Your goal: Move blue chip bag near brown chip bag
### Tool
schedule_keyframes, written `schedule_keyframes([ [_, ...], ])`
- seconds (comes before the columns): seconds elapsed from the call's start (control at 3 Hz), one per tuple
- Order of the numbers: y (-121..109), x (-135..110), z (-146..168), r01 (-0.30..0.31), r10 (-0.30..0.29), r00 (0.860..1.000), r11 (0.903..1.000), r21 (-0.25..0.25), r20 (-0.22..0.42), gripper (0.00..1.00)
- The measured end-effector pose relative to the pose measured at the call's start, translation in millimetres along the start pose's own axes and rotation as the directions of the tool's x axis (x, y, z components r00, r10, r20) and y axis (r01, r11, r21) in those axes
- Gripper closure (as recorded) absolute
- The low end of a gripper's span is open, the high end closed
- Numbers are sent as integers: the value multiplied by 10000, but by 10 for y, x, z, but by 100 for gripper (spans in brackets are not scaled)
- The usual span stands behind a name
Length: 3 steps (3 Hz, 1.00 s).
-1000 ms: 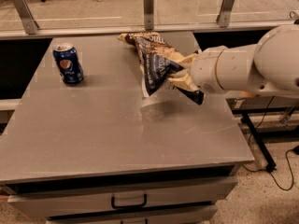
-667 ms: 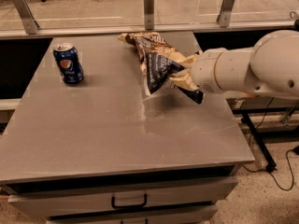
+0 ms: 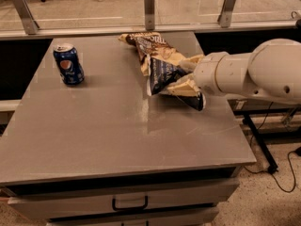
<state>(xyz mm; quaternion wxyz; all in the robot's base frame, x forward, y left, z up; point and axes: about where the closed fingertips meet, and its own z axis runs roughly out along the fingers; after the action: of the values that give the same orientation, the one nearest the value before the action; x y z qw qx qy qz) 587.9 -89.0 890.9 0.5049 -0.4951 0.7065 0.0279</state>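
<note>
Grey table top (image 3: 108, 131), flat and matte, with a drawer front below it carrying a black handle (image 3: 129, 204); a glass barrier on metal posts (image 3: 149, 6) runs behind the far edge.

Item 1: soda can (image 3: 68, 64), blue, upright, on the left part of the table. It serves as the landmark for the entries that follow.

Item 2: brown chip bag (image 3: 151, 45), dark printed top and pale tan lower part. It lies well to the right of the soda can and slightly farther back, close to the far edge of the table.

Item 3: blue chip bag (image 3: 162, 73), dark navy and glossy with white edges, crumpled. It sits well to the right of the soda can and a little nearer the camera, pressed against the tan end of the brown chip bag. Whether its lower corner rests on the table cannot be told.

Item 4: gripper (image 3: 179, 76), tan fingers on a thick white arm (image 3: 263, 69) that reaches in from the side farthest from the soda can. The fingers are opening above and below the blue chip bag, one end of which sticks out dark beneath them.

Item 5: black stand leg (image 3: 257, 142) and cables on the speckled floor, beyond the table edge opposite the soda can.
</note>
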Motion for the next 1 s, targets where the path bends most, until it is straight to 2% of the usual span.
schedule_keyframes([
  [0.33, -67, 32, -72, -237, 239, 9997, 9991, 343, -54, 0],
  [0.67, -163, 45, -439, -843, 866, 9960, 9917, 966, -201, 0],
  [1.0, -281, 89, -1014, -1226, 1375, 9885, 9726, 1974, -634, 0],
])
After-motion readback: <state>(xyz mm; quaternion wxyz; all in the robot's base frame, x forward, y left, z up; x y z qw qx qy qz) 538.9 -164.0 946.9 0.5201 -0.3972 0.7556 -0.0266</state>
